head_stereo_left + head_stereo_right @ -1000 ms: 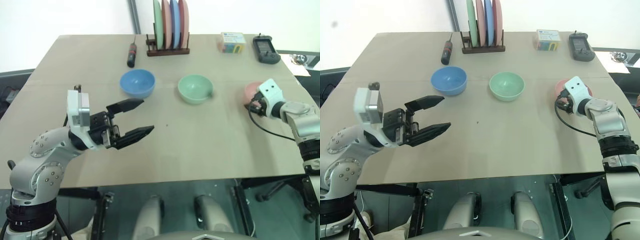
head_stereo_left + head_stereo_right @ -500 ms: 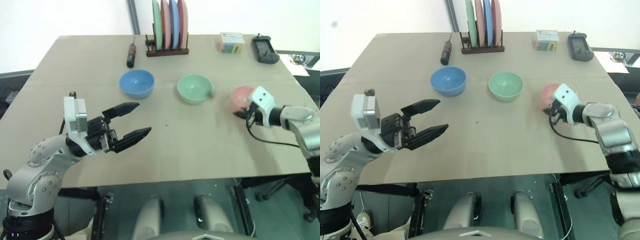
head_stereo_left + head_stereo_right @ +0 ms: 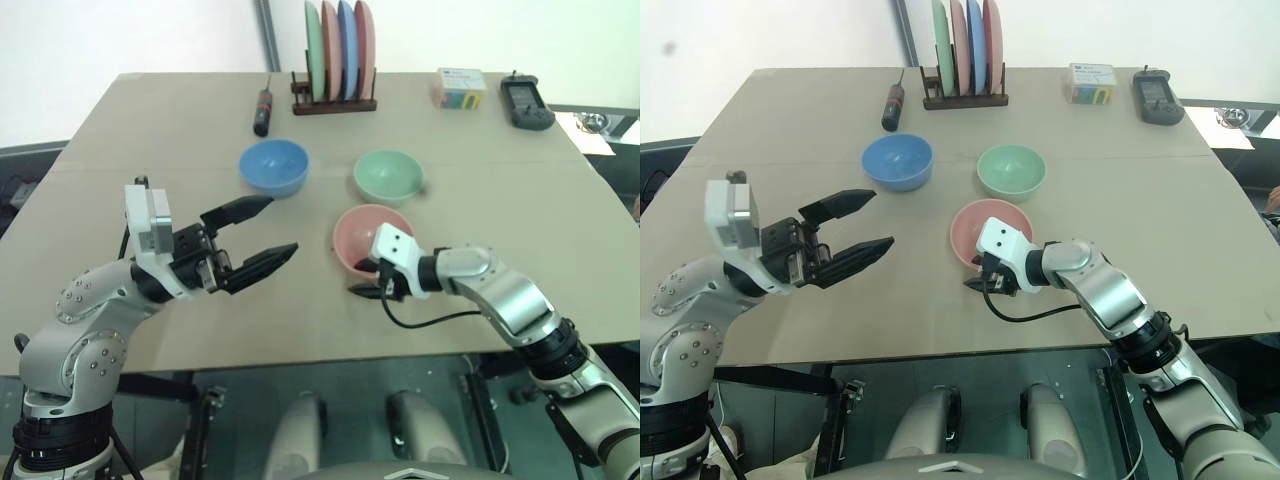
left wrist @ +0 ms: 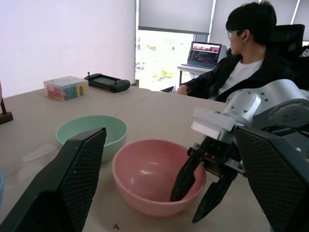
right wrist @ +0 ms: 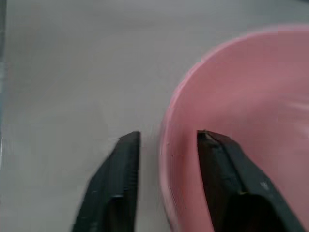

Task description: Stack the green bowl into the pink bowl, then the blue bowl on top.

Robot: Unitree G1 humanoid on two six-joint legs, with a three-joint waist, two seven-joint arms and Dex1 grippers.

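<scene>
The right gripper (image 5: 166, 140) straddles the pink bowl (image 3: 366, 234)'s near rim, fingers parted; its wrist hides that rim. Left gripper (image 3: 258, 236) spread, empty.

Smooth, plain, plastic-looking pink bowl (image 3: 372, 236), green bowl (image 3: 388, 177) and blue bowl (image 3: 273, 166), faintly glossy. Matt, paper-like tan table (image 3: 150, 130). Dark wooden plate rack (image 3: 335, 101) at 12 o'clock. Textured black fingers (image 4: 79, 179).
</scene>
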